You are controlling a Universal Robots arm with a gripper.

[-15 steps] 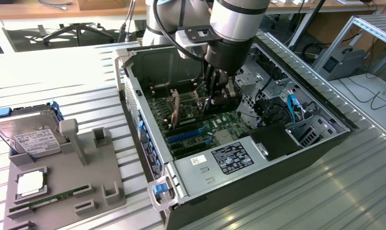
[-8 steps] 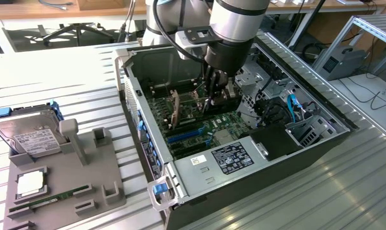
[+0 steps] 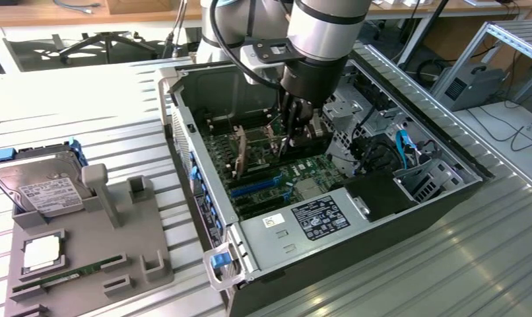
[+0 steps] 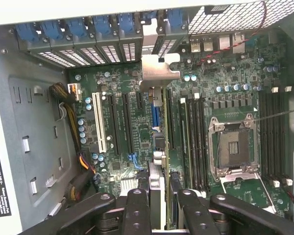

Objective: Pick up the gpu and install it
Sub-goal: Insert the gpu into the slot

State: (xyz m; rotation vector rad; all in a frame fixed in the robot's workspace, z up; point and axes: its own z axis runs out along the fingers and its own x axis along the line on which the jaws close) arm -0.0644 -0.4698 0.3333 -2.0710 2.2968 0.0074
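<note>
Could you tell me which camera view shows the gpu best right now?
The wrist view: the gpu stands edge-on over the motherboard, bracket visible, gripped by the end effector. In the exterior view, the gpu is largely hidden by the end effector.

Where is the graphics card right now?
The graphics card stands on edge between the end effector's fingers, inside the open computer case, over the motherboard's expansion slots, with its metal bracket toward the rear slot covers.

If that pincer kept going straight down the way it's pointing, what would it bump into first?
Probably the motherboard. The pincer points into the open computer case, gripping the gpu edge-on, so the card's lower edge would likely meet the board's slots first; depth is unclear.
</note>
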